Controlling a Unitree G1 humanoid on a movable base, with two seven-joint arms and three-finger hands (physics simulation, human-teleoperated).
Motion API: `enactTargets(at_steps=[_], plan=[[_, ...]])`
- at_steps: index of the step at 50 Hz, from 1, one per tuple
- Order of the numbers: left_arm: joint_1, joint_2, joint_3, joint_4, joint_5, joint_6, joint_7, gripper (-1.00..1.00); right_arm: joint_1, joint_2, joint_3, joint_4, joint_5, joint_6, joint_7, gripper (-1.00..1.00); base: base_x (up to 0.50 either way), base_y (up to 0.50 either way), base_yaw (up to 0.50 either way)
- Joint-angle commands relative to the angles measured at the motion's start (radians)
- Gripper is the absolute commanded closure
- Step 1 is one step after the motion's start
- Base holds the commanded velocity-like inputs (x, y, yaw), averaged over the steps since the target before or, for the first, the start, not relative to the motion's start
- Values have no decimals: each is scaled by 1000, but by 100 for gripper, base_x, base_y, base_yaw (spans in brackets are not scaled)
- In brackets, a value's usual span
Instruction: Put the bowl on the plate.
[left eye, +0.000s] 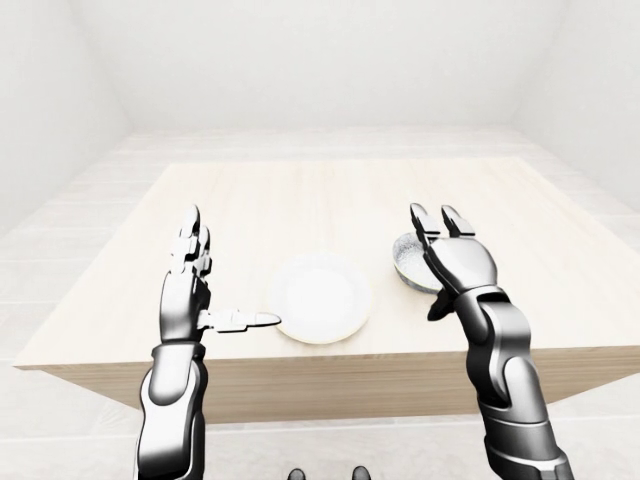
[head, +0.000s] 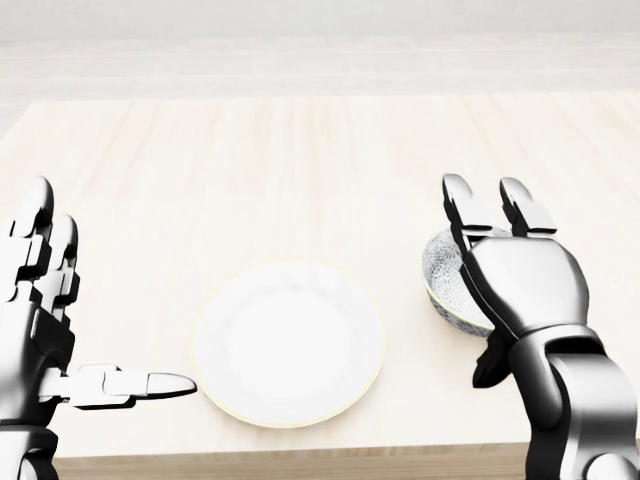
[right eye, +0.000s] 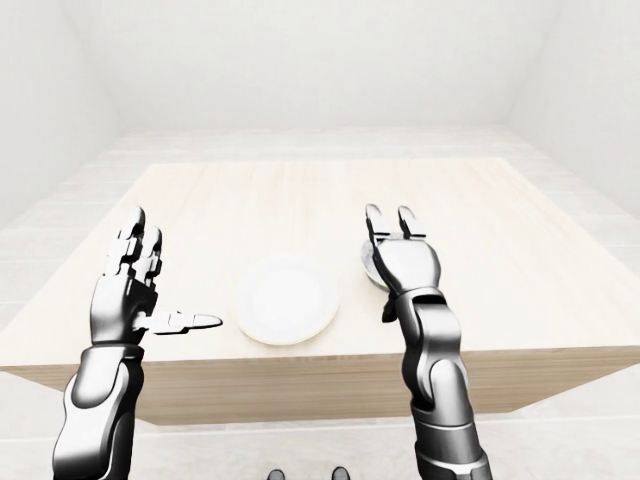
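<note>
Still apart: bowl (head: 441, 277) (half hidden), plate (head: 288, 343).

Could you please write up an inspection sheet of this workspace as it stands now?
Surface: light wooden table.
Job's things: white plate empty, near the table's bottom edge in the head view; patterned bowl to its right on the table, partly hidden.
Clutter: nothing seen.
Grippers: left hand open, left of the plate, thumb pointing toward it; right hand open, at the bowl, not closed round it.
Cables: nothing seen.
Surroundings: pale floor, white walls.
</note>
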Motion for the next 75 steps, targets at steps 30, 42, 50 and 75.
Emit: enactTargets(at_steps=[30,42,50,75], plan=[[6,5,15,50,-5,0,-10,-100,-24,13,-36,246,-116,0,-92,-100,0,0,0],[6,2,19,36,-10,0,-6,-100,-44,-3,-34,322,-92,0,-129,-100,0,0,0],[1,3,18,46,-12,0,0,-100,-45,-6,-22,379,-82,0,-162,-100,0,0,0],[0,8,26,56,-16,0,2,-100,-122,-48,-28,586,6,0,-261,-100,0,0,0]])
